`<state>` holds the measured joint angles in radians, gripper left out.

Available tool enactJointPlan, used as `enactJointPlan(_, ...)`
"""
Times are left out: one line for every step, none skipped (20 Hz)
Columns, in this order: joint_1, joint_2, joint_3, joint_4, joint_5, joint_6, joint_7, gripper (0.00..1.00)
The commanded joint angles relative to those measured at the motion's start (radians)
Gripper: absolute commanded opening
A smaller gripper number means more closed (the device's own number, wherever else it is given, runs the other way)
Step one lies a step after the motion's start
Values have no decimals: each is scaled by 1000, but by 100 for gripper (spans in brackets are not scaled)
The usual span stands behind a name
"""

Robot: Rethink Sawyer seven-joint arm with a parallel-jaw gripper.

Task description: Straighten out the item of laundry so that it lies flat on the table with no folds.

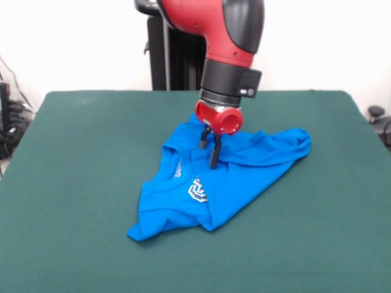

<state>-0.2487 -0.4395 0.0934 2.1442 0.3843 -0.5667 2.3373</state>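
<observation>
Front view: blue T-shirt sits crumpled around table centre, hem corner poking toward 7 o'clock, a bunched sleeve trailing toward 2 (only a scrap of print shows). Gripper is planted at its 12 o'clock edge, fingers wide open, not pinching cloth.

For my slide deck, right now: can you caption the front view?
Red robot arm's gripper lowered onto a crumpled, folded blue T-shirt on the green table, fingers wide apart.
</observation>
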Motion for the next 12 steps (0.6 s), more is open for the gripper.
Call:
enactJointPlan(-9, 21, 44, -64, -14, -25, 230, 100)
enactJointPlan(-9, 19, 42, -61, -12, -23, 228, 100)
enactJointPlan(-2, 27, 45, -81, 3, -6, 213, 100)
enactJointPlan(-6, 26, 50, -82, 0, -1, 214, 100)
enactJointPlan(-1, 36, 50, -85, 2, -7, 217, 100)
enactJointPlan(1, 35, 50, -84, 4, -9, 218, 100)
enactJointPlan(3, 33, 49, -82, 5, -8, 218, 100)
enactJointPlan(4, 27, 51, -77, 7, -5, 220, 100)
enactJointPlan(8, 17, 51, -69, 10, -1, 221, 100)
enactJointPlan(14, 11, 50, -64, 18, 1, 223, 100)
enactJointPlan(18, 11, 48, -64, 21, -3, 224, 100)
enactJointPlan(19, 10, 46, -64, 23, 0, 219, 100)
